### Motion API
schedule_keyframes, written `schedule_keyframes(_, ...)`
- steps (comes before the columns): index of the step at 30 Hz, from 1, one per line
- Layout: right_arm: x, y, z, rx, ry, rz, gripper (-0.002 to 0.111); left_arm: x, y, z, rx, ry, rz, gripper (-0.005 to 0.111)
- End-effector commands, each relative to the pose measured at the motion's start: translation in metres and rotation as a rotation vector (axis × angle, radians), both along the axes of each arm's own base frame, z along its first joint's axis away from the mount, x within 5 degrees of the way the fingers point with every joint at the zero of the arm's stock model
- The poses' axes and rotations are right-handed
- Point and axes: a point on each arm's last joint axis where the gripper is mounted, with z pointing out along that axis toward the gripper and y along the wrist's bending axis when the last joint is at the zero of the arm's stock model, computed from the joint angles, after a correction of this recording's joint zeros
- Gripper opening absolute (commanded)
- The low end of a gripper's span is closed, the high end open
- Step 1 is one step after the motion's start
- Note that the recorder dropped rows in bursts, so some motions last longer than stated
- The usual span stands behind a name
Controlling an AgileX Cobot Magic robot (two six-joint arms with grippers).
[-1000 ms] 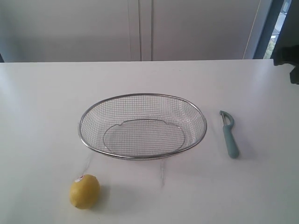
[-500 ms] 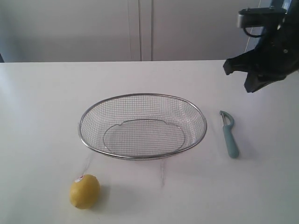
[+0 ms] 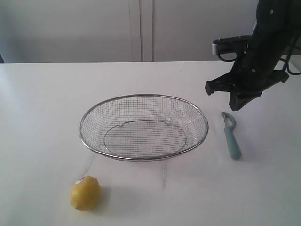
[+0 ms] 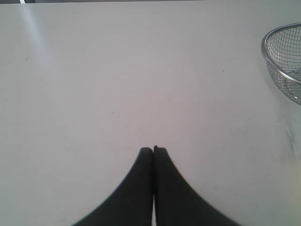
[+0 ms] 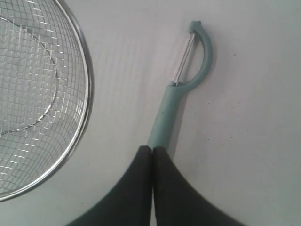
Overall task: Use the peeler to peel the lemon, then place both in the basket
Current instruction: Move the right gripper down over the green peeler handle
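Left gripper (image 4: 153,149): clenched, its two black fingers pressed flat together with nothing between them. I only see it through its own wrist camera, over bare white table (image 4: 94,84), with a bit of the basket's rim at the edge of that picture.

Lemon (image 3: 85,193): sits on the table at the near left, on its own, well apart from both arms. It is bright yellow, with a small white-and-red sticker at its upper left. It is near the basket's front left corner but not touching it.

Basket (image 3: 81,127): silver wire mesh with a thick rim, mid-table, between lemon and peeler. I see only mesh inside it.

Peeler (image 3: 231,136): flat on the table just right of the basket, clear of the rim. The teal handle points toward the near edge and the curved head points away. In the right wrist camera the narrow metal blade (image 5: 184,59) lies across the bow of the head.

Right gripper (image 3: 237,104): clenched, fingers shut on each other and gripping nothing. In the exterior camera it hangs off the black arm (image 3: 263,42), tips pointing down at the far end of the peeler, beside the basket's far right rim. In the wrist camera the closed tips cover the end of the handle. They do not touch it.
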Motion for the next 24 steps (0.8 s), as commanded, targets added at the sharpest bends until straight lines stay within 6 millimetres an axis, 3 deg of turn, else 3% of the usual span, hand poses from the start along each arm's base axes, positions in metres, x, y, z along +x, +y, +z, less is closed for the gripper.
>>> schedule_keyframes(1,0.006,0.0,-0.012,-0.014,0.027,-0.005,0.0,0.0,0.0,-0.001,0.003,-0.001,-0.001,0.0)
schedule_keyframes(11,0.012,0.002,-0.038,-0.028,0.093,-0.009,0.0,0.0,0.0,-0.001,0.003,-0.001,-0.001,0.0)
schedule_keyframes(24,0.018,0.003,-0.052,-0.009,0.092,-0.105,0.0,0.0,0.0,-0.001,0.003,-0.001,-0.001,0.0)
